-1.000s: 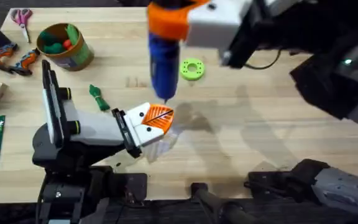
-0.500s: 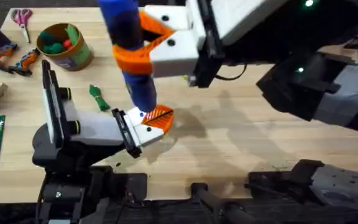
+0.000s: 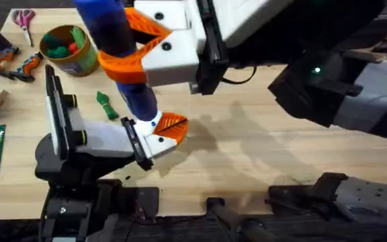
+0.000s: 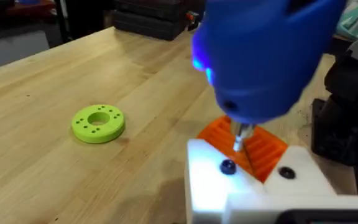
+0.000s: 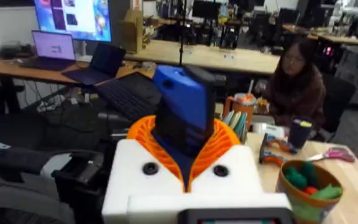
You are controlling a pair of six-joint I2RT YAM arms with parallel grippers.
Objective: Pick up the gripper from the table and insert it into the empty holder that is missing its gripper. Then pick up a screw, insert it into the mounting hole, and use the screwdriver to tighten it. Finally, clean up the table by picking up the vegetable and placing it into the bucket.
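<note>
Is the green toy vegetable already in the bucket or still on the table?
On the table: the vegetable lies on wood, apart from the bucket.

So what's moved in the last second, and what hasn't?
The right gripper, clamping the blue screwdriver, swung leftward across the table, and the screwdriver went from upright to tilted, its tip staying down at the left arm's orange-tipped fingers. The left arm, the vegetable and the bucket stayed put.

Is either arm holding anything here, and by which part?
The right gripper holds the screwdriver by its blue body, orange jaws closed around it. The left gripper holds nothing.
</note>
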